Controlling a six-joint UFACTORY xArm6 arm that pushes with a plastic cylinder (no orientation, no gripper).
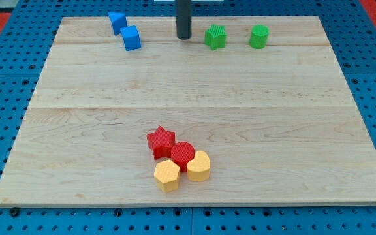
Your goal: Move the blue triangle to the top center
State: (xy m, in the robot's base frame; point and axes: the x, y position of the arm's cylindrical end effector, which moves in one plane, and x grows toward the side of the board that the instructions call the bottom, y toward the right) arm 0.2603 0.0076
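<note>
Two blue blocks sit at the view's top left of the wooden board (194, 98). The upper one (117, 21) looks like the blue triangle. The lower one (131, 38) is a blue cube touching its lower right corner. My tip (184, 37) stands at the top center, to the right of the blue blocks and well apart from them. It is just left of a green star (215, 36).
A green round block (258, 36) sits right of the green star. At the bottom center a red star (160, 141), a red round block (183, 155), a yellow hexagon (167, 174) and a yellow rounded block (198, 165) cluster together.
</note>
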